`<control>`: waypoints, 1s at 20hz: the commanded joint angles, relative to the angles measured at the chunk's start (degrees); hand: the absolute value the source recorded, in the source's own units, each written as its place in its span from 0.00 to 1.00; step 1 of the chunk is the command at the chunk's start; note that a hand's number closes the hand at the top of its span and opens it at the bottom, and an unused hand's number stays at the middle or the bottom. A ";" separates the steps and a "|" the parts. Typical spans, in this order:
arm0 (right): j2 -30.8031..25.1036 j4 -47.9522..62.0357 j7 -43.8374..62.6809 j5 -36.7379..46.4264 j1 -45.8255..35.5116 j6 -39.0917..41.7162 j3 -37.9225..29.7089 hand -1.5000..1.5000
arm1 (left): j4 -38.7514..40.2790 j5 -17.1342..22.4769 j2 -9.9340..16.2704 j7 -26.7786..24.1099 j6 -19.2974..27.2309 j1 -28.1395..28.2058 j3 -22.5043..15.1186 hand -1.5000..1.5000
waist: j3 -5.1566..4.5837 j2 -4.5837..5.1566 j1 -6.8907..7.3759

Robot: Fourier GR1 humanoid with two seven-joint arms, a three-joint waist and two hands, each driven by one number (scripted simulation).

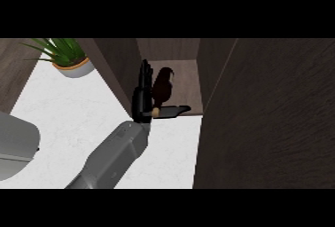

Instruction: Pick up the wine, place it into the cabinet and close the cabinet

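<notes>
Left hand [142, 95] stands edge-on inside the cabinet [186, 73], a narrow black shape at the left side of the opening, its palm side turned right toward the wine [163, 85]. Seen this way, whether the hand is clamped on the bottle or merely lying against it cannot be told. Hand and wine look to be touching along the bottle's left side.

The wine is a dark bottle within the cabinet, over the brown shelf, its thin end pointing near. A small tan patch shows at its near end, beside the hand; whether it is a label cannot be made out, and no writing is legible.

A broad dark door [274, 115] fills the right of the view and hides whatever lies beyond it. The grey forearm [114, 155] rises from the lower edge, slanting far and right over the white counter [78, 111]. A plant [65, 55] in a pale pot sits far left, and a grey object [13, 146] is cut off by the left edge.
</notes>
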 commanded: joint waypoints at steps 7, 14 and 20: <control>1.06 -7.50 1.00 1.03 5.91 -1.07 2.74 0.00 | -28.37 -7.31 0.84 4.34 12.22 17.35 -11.42 0.00 | 0.03 -0.10 2.05; -0.63 -3.98 0.08 -1.47 2.00 -1.00 -1.69 0.00 | -41.89 -12.20 2.23 8.43 17.40 26.91 -14.34 0.00 | 0.01 0.19 1.88; -1.06 -5.50 0.02 -0.35 5.34 0.14 -0.15 0.00 | -61.01 -17.02 9.89 14.64 23.73 36.39 -20.10 0.00 | 0.03 0.08 2.03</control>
